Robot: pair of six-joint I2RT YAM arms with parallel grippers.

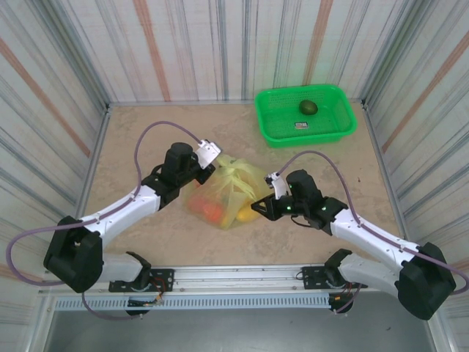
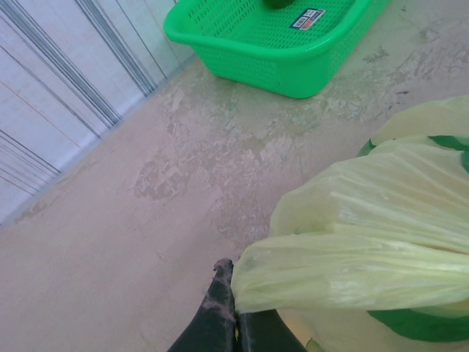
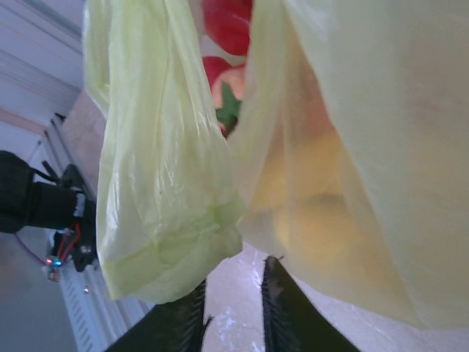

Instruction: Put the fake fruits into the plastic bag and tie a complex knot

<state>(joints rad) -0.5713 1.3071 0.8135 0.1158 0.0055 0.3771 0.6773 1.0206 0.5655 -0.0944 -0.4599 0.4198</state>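
Plastic bag [image 1: 223, 192] in left gripper's [image 2: 236, 304] pinch

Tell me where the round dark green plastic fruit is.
The dark green fruit lies inside the bright green mesh basket, at the table's far right in the top view.

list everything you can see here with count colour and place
thin translucent pale yellow-green plastic bag: one, table centre, between the grippers
glossy plastic fake fruits: several, red, orange, yellow, inside the bag; exact count unclear
round dark green fake fruit: one, in the basket
rigid bright green mesh basket: one, far right of table
small white label: one, on the basket floor
beige mottled table: one, under everything
left gripper: one, black, shut on a strap of the bag
right gripper: one, black, jaws apart beside the bag, holding nothing
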